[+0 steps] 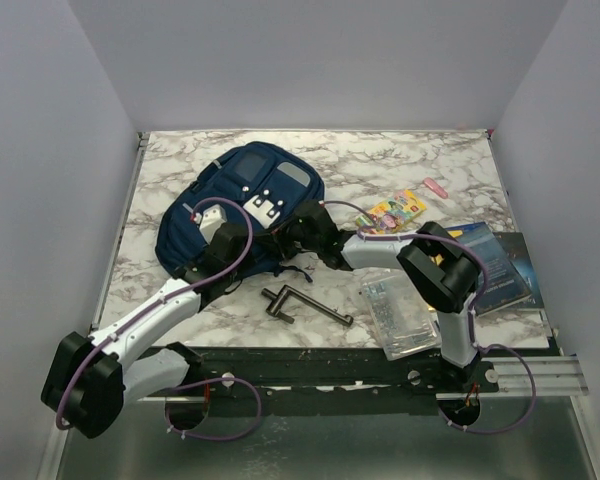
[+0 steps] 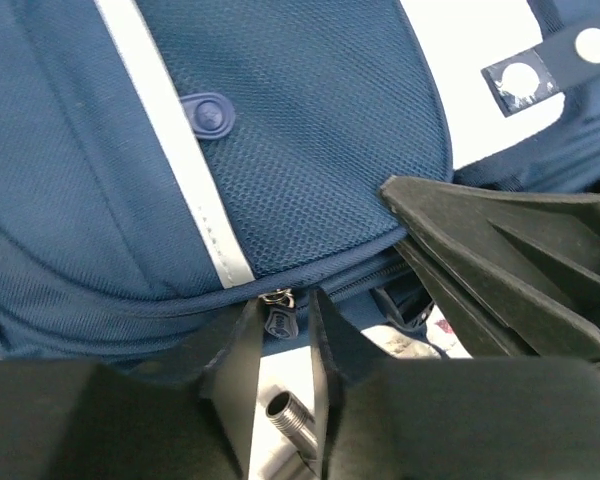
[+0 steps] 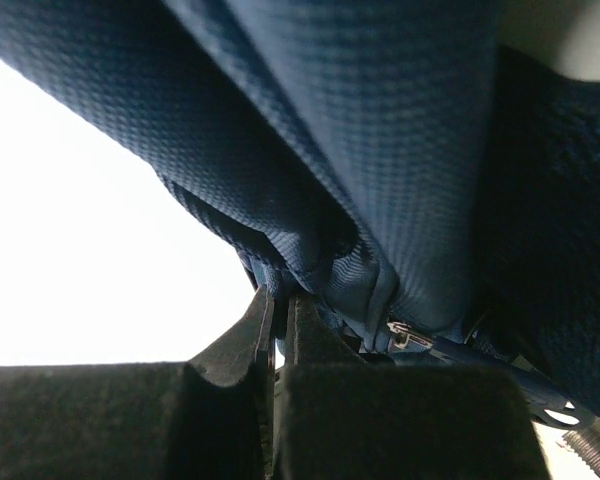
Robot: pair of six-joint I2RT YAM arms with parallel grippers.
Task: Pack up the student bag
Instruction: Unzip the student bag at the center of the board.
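The student bag [image 1: 235,200], navy with grey stripes and white patches, lies on the marble table at back left. My left gripper [image 1: 258,268] is at the bag's near edge. In the left wrist view its jaws [image 2: 285,310] stand narrowly apart on either side of the zipper pull [image 2: 278,322], with a slit of daylight beside the pull. My right gripper [image 1: 305,240] reaches in from the right. Seen from its own wrist, it [image 3: 280,298] is shut on a fold of the bag's fabric [image 3: 380,130], beside a metal zipper slider [image 3: 405,333].
A black pipe-shaped tool [image 1: 300,303] lies just in front of the bag; its threaded end [image 2: 290,412] shows under my left fingers. To the right are a clear plastic case [image 1: 397,315], a crayon pack [image 1: 395,213], a pink eraser [image 1: 435,186] and a dark blue book [image 1: 495,265].
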